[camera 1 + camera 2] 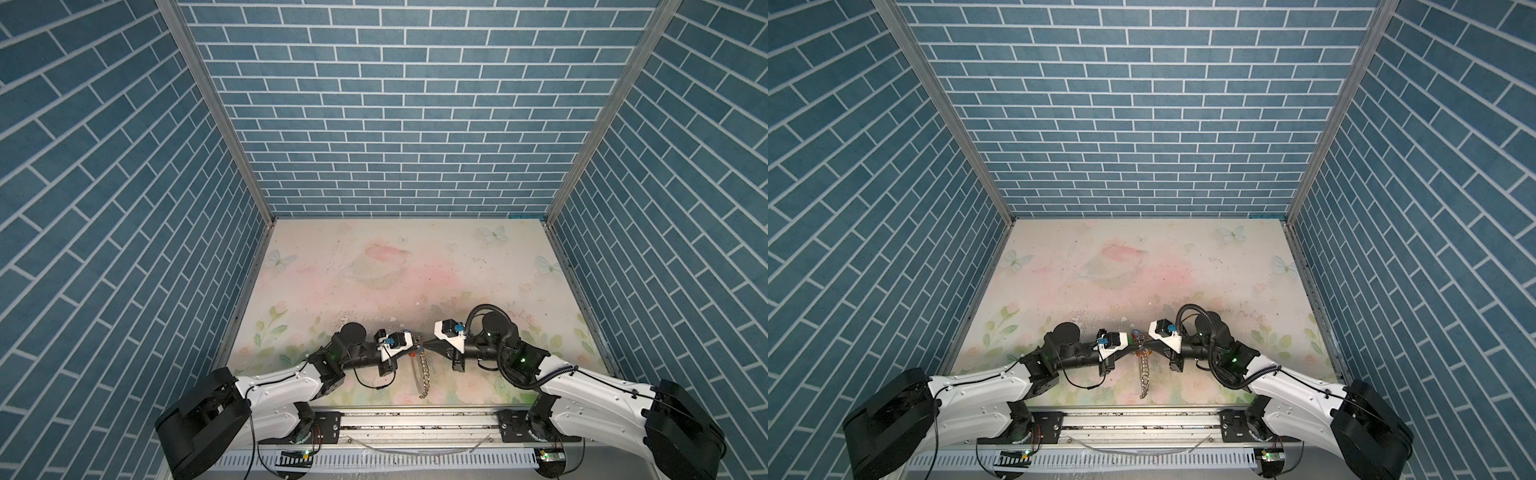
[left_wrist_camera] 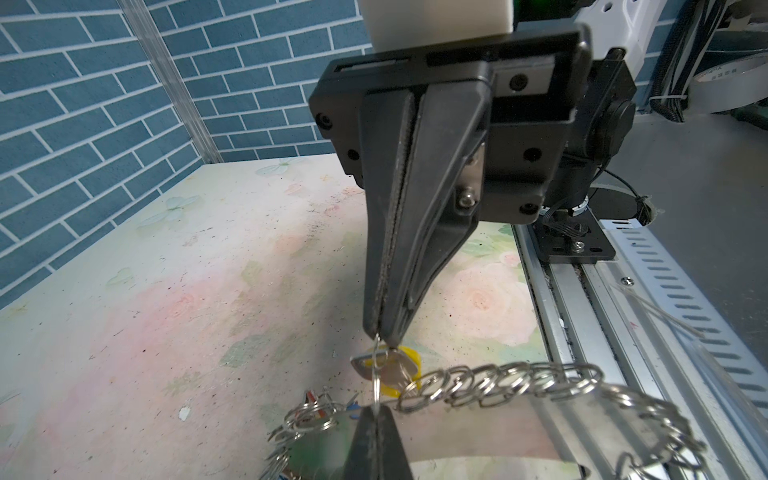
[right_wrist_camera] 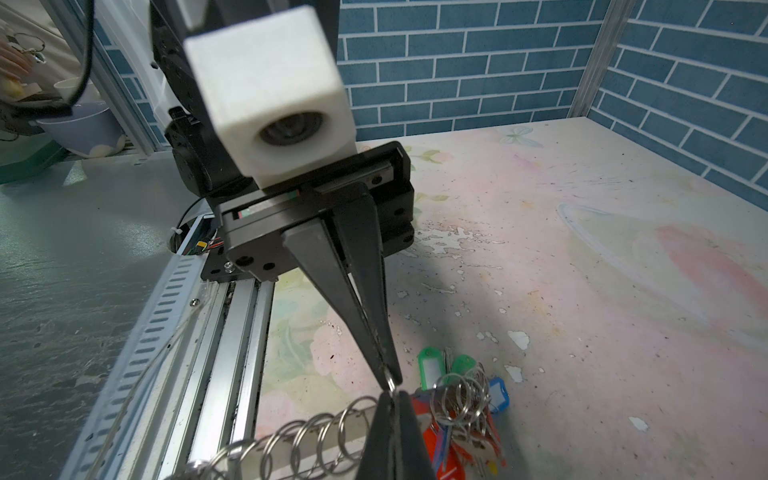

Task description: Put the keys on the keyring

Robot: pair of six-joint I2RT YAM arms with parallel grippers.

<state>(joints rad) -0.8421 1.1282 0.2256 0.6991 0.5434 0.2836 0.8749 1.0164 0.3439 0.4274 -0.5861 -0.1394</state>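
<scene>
Both grippers meet over the front middle of the table, tip to tip. My left gripper (image 2: 376, 412) (image 1: 412, 344) is shut on one thin silver wire ring (image 2: 375, 374). My right gripper (image 3: 390, 395) (image 2: 381, 335) (image 1: 426, 345) is shut on the same ring from the opposite side. The key (image 2: 388, 371) with its yellow tag (image 2: 409, 356) hangs on that ring between the two tips. The keyring (image 2: 478, 424) (image 1: 422, 374) (image 1: 1144, 370), a flat grey plate edged with silver rings (image 2: 498, 382), stretches from the tips toward the front rail.
A bunch of red, green and blue tagged keys (image 3: 457, 399) (image 1: 1136, 334) hangs on the keyring's rings beside the tips. The aluminium rail (image 1: 415, 419) runs along the table's front edge. Blue brick walls (image 1: 395, 124) close the other three sides.
</scene>
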